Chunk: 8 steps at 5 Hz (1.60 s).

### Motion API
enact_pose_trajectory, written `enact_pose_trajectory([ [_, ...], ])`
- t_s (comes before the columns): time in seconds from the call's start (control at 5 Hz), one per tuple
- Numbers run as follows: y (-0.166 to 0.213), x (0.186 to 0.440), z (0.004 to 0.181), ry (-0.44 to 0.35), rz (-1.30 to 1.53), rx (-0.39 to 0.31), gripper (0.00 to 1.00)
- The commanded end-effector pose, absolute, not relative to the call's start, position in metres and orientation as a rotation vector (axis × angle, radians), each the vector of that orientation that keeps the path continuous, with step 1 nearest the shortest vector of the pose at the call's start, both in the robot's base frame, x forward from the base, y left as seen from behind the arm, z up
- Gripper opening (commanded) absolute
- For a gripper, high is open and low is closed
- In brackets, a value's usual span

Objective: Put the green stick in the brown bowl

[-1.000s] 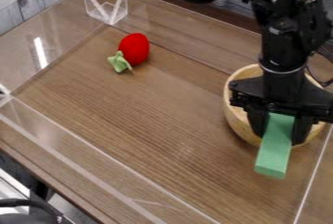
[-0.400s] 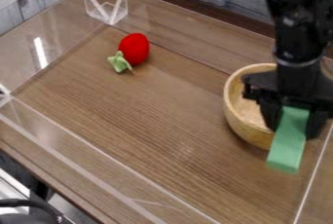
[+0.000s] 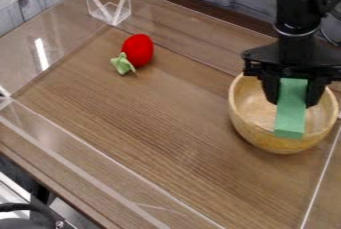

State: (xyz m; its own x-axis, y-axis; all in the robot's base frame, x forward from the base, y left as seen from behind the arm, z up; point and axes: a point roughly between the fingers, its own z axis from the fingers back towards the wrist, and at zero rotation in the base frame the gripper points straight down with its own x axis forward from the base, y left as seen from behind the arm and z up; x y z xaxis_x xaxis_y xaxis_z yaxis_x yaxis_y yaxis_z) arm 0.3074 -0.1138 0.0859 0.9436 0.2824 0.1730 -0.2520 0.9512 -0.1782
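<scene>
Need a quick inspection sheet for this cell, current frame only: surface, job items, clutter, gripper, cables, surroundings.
Surface: brown wood-grain table with low clear plastic walls around it.
Job's things: flat light-green rectangular stick, hanging tilted over the bowl's opening; round light tan wooden bowl at the right edge, nothing seen resting inside.
Clutter: red strawberry-like toy with a small green leaf, lying far left of the bowl.
Grippers: black gripper, pointing down, shut on the stick's upper end.
Cables: nothing seen clearly; a dark curved shape at the bottom left corner cannot be identified.
Surroundings: pale wooden planks behind the table at upper left.
</scene>
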Motion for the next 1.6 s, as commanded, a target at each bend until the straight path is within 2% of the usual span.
enact_pose_trajectory([
  [0.0, -0.126, 0.330, 0.104, -0.256, 0.303, -0.165, 0.00],
  [0.6, -0.105, 0.328, 0.065, -0.239, 0.313, -0.140, 0.00],
  [0.8, -0.096, 0.329, 0.063, -0.230, 0.329, -0.132, 1.00],
  [1.4, -0.085, 0.337, 0.085, -0.242, 0.318, -0.142, 1.00],
])
